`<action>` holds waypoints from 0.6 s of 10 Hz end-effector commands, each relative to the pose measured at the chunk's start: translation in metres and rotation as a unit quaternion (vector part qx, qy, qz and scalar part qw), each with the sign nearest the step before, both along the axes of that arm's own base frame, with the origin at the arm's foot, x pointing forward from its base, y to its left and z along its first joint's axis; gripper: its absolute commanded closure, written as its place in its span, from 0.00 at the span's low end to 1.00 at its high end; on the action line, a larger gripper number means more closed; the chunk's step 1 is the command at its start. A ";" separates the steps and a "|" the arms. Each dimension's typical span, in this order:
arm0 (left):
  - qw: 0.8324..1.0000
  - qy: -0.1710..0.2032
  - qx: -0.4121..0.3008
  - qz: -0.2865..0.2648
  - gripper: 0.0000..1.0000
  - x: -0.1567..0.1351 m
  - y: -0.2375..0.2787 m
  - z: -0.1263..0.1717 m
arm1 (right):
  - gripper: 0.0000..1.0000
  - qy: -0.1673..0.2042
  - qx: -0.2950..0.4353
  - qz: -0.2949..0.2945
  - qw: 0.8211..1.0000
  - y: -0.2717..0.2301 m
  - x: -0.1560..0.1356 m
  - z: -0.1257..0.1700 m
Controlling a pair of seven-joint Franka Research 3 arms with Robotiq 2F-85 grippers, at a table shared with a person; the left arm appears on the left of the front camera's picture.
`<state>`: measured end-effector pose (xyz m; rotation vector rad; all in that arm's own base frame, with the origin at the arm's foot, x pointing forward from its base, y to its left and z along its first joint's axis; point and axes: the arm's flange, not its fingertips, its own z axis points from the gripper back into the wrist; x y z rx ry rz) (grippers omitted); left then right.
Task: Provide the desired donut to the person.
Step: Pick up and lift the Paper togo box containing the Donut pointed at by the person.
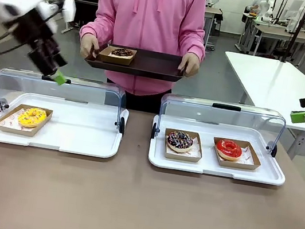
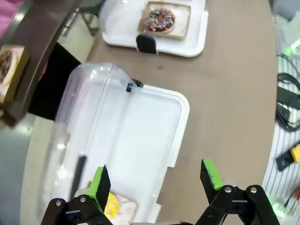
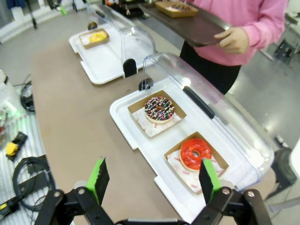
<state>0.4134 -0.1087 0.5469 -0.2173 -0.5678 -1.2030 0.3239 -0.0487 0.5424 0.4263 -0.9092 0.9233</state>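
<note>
Person (image 1: 151, 10) in soft pink hoodie holding a flat dark tray (image 1: 154, 68), chocolate-glazed ring donut (image 1: 122, 53) in a square card boat at its left end — left gripper (image 2: 155, 180) and right gripper (image 3: 153, 177) both splayed wide, green pads (image 3: 99, 176) bare, 2 clear-domed white cases (image 1: 62, 135) on the table (image 1: 127, 203).

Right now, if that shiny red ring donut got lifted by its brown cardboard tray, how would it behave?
The shiny red ring donut looks soft, its glossy glaze probably easy to smear. Its shallow brown cardboard tray seems thin, so it may flex when pinched. The donut rests loose on printed paper, so tilting could slide it.
</note>
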 end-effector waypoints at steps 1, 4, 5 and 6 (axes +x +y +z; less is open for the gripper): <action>0.996 -0.043 -0.036 0.064 0.00 -0.050 0.022 -0.032 | 0.00 -0.002 0.005 0.004 1.000 0.000 0.002 -0.001; 0.989 -0.049 -0.101 0.096 0.00 -0.087 0.070 -0.053 | 0.00 -0.002 0.005 0.004 1.000 0.000 0.002 -0.001; 0.986 -0.048 -0.108 0.118 0.00 -0.094 0.088 -0.058 | 0.00 -0.002 0.005 0.004 1.000 0.000 0.002 -0.001; 0.985 -0.054 -0.124 0.110 0.00 -0.095 0.101 -0.059 | 0.00 -0.002 0.005 0.004 1.000 0.000 0.002 -0.001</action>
